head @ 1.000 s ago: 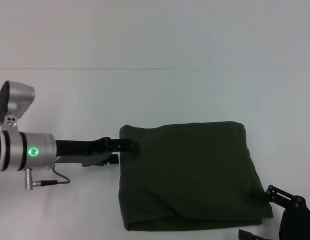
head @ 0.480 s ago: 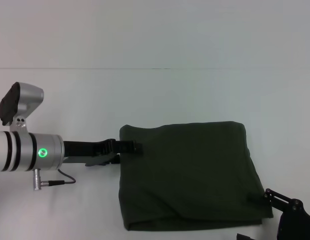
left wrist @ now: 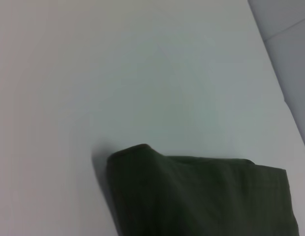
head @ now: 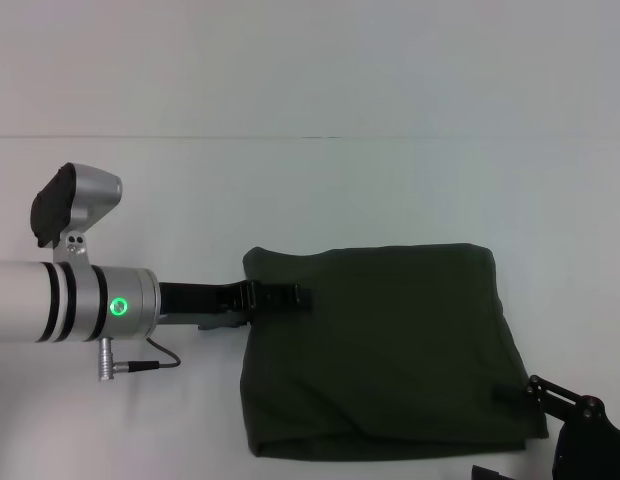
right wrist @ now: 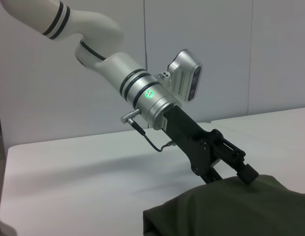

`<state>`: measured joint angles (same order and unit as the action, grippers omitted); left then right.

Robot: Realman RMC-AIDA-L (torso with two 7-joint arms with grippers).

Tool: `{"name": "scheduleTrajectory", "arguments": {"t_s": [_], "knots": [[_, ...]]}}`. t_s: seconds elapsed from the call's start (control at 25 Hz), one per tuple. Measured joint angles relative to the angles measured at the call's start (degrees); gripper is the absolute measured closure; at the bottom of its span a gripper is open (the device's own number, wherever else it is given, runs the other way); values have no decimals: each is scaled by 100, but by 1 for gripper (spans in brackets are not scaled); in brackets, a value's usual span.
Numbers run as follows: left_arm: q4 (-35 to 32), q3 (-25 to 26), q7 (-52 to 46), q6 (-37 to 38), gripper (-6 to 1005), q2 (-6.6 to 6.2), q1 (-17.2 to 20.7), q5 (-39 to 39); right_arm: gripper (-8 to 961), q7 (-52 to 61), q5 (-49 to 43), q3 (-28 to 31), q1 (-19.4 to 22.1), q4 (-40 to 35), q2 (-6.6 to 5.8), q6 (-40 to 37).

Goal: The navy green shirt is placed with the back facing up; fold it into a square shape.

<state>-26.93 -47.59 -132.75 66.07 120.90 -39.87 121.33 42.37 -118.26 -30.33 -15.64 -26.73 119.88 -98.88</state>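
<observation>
A: Head view?
B: The shirt (head: 380,350) lies on the white table (head: 290,190), already a near-square bundle. The left gripper (head: 290,296) reaches over its left edge; whether it pinches cloth, I cannot tell. The right gripper (head: 580,420) sits parked at the near right corner.

A: Left wrist view?
B: A raised fold corner.

A: Right wrist view?
B: Left fingers (right wrist: 248,173) on the cloth. Folding seems nearly finished; perhaps tidying remains.
</observation>
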Motion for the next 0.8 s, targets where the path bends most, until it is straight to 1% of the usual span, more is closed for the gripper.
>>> {"name": "scheduleTrajectory", "arguments": {"t_s": [0.08,0.52,0.64,0.8], "knots": [[13,-17,26,-8,67,1,0,18,18,0,0,0,-1,1,0,0],[38,13,165,-162,259,-17,19,-12,19,8,5,0,-18,2,0,-1],[38,20,216,-168,497,-10,19,-15,19,8,5,8,-20,2,0,-17],[20,30,251,-201,663,-4,21,-18,18,9,5,12,-25,2,0,-19]]}}
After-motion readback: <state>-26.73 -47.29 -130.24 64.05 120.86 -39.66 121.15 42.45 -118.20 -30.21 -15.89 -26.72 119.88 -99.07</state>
